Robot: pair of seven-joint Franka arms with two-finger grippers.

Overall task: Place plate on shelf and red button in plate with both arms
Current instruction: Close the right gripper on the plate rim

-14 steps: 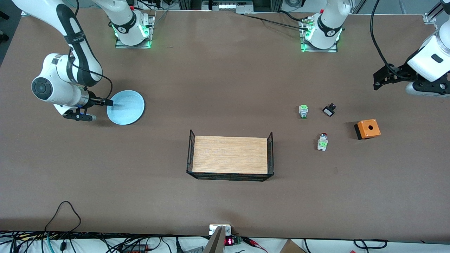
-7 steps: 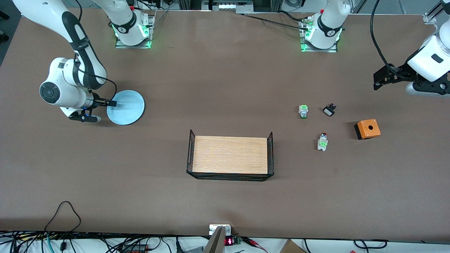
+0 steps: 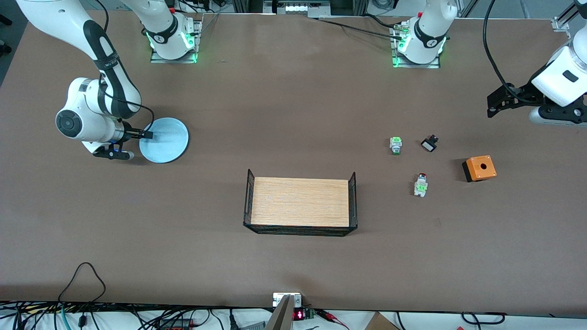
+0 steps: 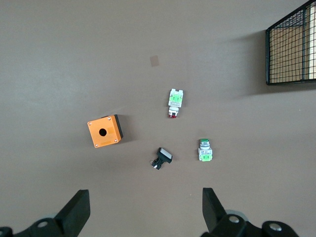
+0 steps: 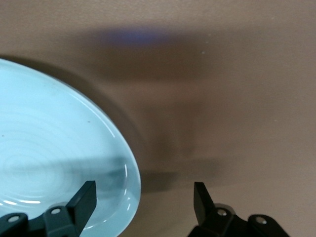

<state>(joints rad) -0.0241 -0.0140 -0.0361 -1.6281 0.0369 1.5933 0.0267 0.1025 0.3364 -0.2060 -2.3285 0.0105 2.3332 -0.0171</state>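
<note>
Fingers of the right gripper (image 5: 140,200) straddle the plate (image 5: 54,153) rim, spread apart, which the front view hides. Left gripper (image 4: 143,210), spread wide, waits over the red button (image 4: 175,101) at mid-frame.

Glossy plate (image 3: 164,140), wood-floored wire tray (image 3: 300,201)

Brown matte table (image 3: 293,114); tangled cables (image 3: 137,318) along near edge; green lights (image 3: 195,57) at bases

Open left claw (image 4: 143,210) over red button (image 4: 175,101), orange box (image 4: 104,131)
</note>
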